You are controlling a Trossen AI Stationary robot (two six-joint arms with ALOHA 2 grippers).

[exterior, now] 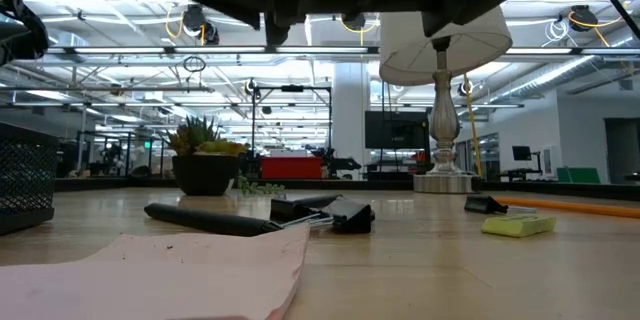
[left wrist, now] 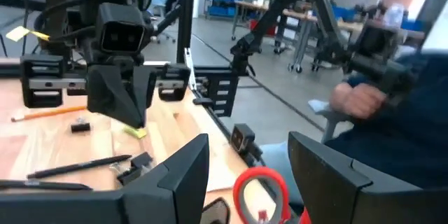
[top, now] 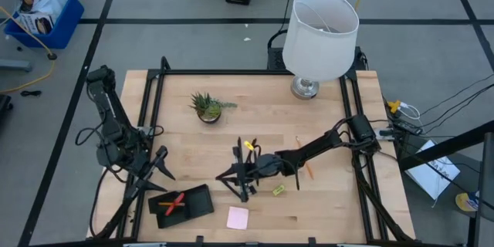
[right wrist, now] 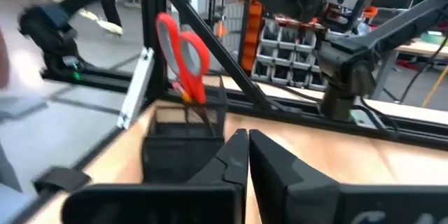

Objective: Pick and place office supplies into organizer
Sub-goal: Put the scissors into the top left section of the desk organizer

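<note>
We are not picking just now: the right gripper (top: 241,176) is closed above the table, holding nothing we can see, while the left gripper (top: 158,171) waits open beside the organizer (top: 199,197); next it must open and go down to an item.

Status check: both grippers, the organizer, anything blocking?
Left gripper open above the organizer. Right gripper shut, empty, mid-table. Red-handled scissors already in organizer; pens, clips, pink pad still out. Nothing blocking.

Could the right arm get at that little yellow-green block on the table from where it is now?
Probably yes. The yellow-green block lies in the open just beside the right gripper, nothing covering it; but the fingers are shut and would need to open first.
</note>
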